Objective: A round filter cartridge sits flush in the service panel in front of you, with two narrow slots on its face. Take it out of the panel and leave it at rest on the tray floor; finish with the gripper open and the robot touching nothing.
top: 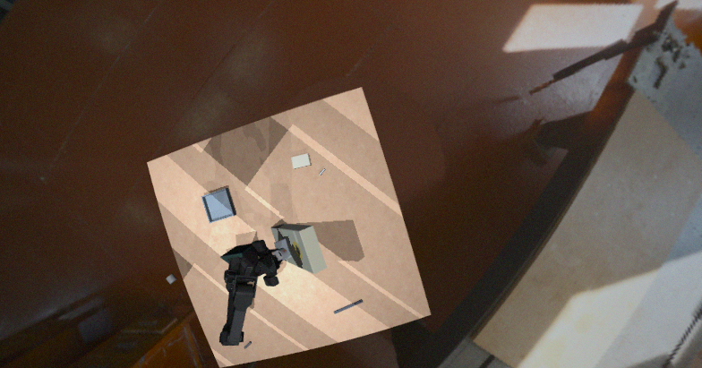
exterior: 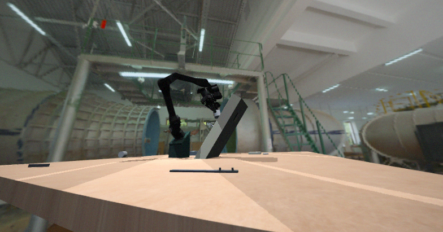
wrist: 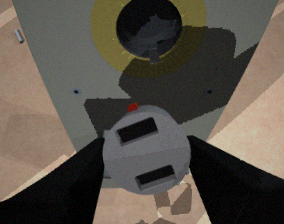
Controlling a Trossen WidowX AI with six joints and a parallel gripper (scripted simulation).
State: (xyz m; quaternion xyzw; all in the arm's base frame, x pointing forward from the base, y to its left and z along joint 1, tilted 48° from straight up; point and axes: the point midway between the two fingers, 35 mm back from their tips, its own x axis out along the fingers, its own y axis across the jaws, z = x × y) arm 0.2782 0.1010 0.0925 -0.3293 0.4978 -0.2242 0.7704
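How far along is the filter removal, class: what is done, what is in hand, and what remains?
Done: the round grey filter cartridge is out, and the yellow-ringed socket in the tilted grey service panel gapes dark. In hand: the black claw is shut on the cartridge. Left: carry it to the square grey tray, rest it on the floor, open and withdraw.
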